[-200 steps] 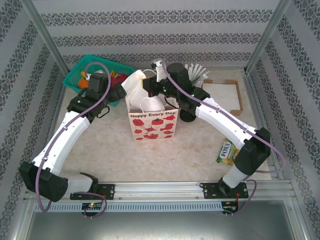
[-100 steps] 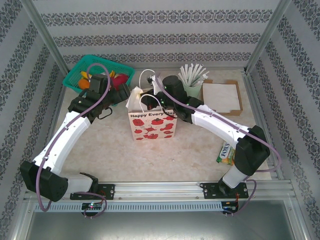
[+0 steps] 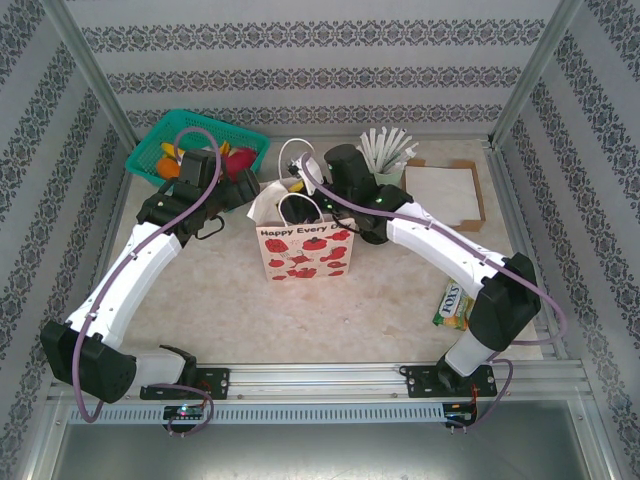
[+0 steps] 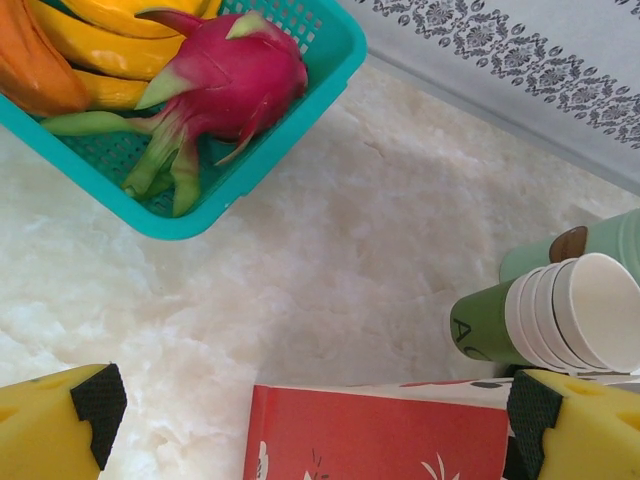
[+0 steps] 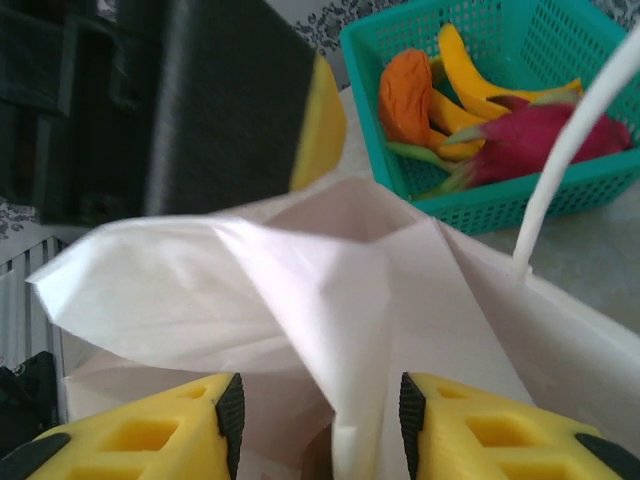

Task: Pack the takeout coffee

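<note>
A stack of dark green paper cups (image 4: 485,325) with white insides stands upright behind the bag, in the left wrist view. The white paper bag (image 3: 305,255) printed "Happy Every Day" stands mid-table. My left gripper (image 3: 248,190) is open at the bag's left top corner, with the bag's red side (image 4: 380,435) between its wide-spread jaws (image 4: 310,400). My right gripper (image 3: 300,185) hangs open over the bag's mouth, its jaws (image 5: 320,410) either side of a white fold of the bag (image 5: 300,270). A brownish patch shows deep inside the bag; I cannot tell what it is.
A teal basket (image 3: 200,114) of fruit sits back left, holding a dragon fruit (image 4: 230,75). A pale mint cup (image 3: 388,178) with white straws stands back right, beside a brown-edged flat tray (image 3: 480,195). A candy packet (image 3: 452,303) lies near the right arm.
The right gripper has come down and forward from high behind the bag to the bag's mouth, and the raised white flap has dropped. The left arm has barely moved.
</note>
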Action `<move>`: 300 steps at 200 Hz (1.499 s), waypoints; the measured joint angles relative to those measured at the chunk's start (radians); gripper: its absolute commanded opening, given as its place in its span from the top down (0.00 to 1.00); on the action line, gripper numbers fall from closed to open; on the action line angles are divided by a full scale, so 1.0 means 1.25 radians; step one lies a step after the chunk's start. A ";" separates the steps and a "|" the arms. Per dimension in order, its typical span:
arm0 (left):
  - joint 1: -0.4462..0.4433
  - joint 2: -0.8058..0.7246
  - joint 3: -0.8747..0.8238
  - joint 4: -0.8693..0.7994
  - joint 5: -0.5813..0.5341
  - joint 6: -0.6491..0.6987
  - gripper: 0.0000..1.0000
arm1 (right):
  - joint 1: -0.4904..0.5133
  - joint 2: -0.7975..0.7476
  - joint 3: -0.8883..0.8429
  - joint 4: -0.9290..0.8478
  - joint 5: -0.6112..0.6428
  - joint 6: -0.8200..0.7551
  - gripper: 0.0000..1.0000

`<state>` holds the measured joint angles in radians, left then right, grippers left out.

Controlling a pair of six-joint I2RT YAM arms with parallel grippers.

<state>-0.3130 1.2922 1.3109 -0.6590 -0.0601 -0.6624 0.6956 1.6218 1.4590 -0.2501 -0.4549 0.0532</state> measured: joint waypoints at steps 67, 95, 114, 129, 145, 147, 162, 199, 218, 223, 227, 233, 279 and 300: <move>0.000 0.000 -0.003 -0.002 0.020 0.000 0.00 | 0.000 0.068 0.135 -0.077 -0.003 -0.038 0.94; 0.000 0.000 -0.012 -0.001 0.025 0.000 0.00 | 0.000 0.065 0.128 -0.083 0.000 -0.033 0.99; 0.000 0.000 -0.025 0.002 0.034 0.000 0.00 | 0.000 0.042 0.078 -0.063 0.000 -0.033 0.99; 0.000 0.000 -0.041 0.016 0.055 0.000 0.05 | 0.002 0.024 0.034 -0.053 0.000 -0.038 0.99; 0.000 -0.002 -0.053 0.034 0.084 0.004 0.16 | 0.011 0.016 0.006 -0.047 0.005 -0.053 0.98; 0.000 -0.003 -0.055 0.037 0.089 0.002 0.18 | 0.012 0.015 0.005 -0.047 0.005 -0.055 0.99; 0.000 -0.014 -0.067 0.047 0.114 0.007 0.30 | 0.025 0.008 -0.012 -0.041 0.012 -0.070 0.99; 0.000 -0.069 -0.112 0.063 0.169 0.008 0.50 | 0.044 -0.006 -0.055 -0.038 0.019 -0.114 1.00; 0.000 -0.087 -0.122 0.073 0.201 0.014 0.60 | 0.053 -0.006 -0.069 -0.052 0.031 -0.154 0.97; 0.000 -0.089 -0.123 0.075 0.208 0.017 0.62 | 0.056 -0.006 -0.071 -0.061 0.038 -0.170 0.96; 0.000 -0.089 -0.123 0.078 0.214 0.016 0.63 | 0.059 -0.006 -0.072 -0.070 0.042 -0.182 0.95; 0.000 -0.089 -0.123 0.082 0.219 0.018 0.65 | 0.061 -0.005 -0.072 -0.084 0.049 -0.198 0.93; 0.000 -0.085 -0.124 0.097 0.254 0.022 0.76 | 0.070 -0.006 -0.056 -0.163 0.070 -0.275 0.66; 0.000 -0.081 -0.124 0.103 0.258 0.023 0.85 | 0.068 -0.014 -0.043 -0.172 0.070 -0.282 0.58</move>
<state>-0.3130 1.1904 1.1561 -0.5304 0.2630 -0.6342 0.7811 1.6043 1.4055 -0.4652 -0.3672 -0.2989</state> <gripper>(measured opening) 0.181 0.378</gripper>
